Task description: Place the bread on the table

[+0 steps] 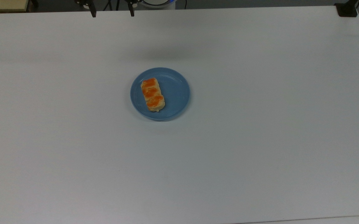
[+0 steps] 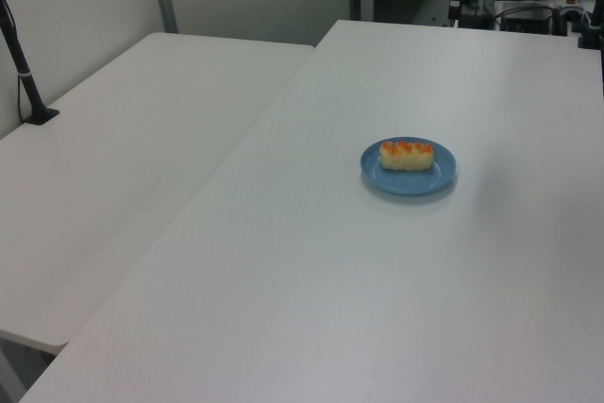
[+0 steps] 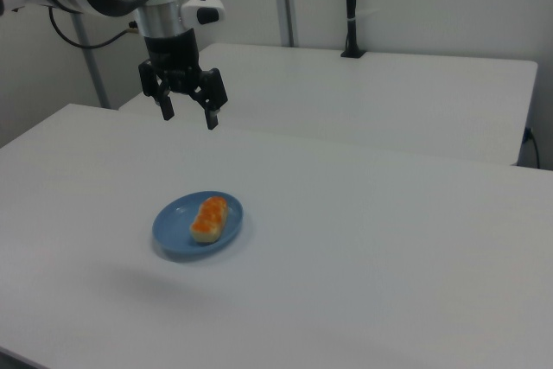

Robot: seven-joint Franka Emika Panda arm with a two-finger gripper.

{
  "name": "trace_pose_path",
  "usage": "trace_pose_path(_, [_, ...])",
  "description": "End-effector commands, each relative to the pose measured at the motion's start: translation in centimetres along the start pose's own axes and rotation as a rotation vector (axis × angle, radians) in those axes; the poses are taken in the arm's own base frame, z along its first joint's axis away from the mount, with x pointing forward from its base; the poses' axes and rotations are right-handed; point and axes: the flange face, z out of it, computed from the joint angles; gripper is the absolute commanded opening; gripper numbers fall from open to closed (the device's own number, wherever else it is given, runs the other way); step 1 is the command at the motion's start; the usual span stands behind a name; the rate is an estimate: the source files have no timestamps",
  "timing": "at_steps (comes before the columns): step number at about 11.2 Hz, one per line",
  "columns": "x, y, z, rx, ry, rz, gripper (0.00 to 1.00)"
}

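One gripper (image 3: 187,117) up high on right view's left, fingers spread wide, holding nothing. Bread (image 3: 209,218) lying on blue plate (image 3: 173,232), below gripper, well apart. Not grabbed yet. Left: reach down, grab, lift, set on table (image 3: 389,239).

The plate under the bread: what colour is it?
Plain blue plate, no pattern; the top view shows it best.

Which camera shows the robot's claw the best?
The right view: the whole claw hangs open, high above the blue plate and the bread. The top view catches just two dark fingertips at the table's far edge.
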Motion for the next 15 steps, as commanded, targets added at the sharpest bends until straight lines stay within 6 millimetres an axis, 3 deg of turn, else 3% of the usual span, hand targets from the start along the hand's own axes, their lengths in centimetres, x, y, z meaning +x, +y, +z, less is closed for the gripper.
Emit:
trace_pose_path(1, [0.4,0.0,-0.1,-0.004,0.007,-0.014,1.0])
trace_pose_path(4, [0.1,1.6,0.0,0.003,0.008,0.005,1.0])
trace_pose_path(6, [0.6,1.8,1.9,0.0,0.038,-0.019,1.0])
trace_pose_path(10, [2.8,1.2,8.4,0.043,0.078,-0.014,1.0])
trace_pose_path(12, [2.8,0.2,11.9,0.045,0.076,-0.024,1.0])
trace_pose_path(15, [3.8,-3.9,17.3,0.048,0.064,-0.063,1.0])
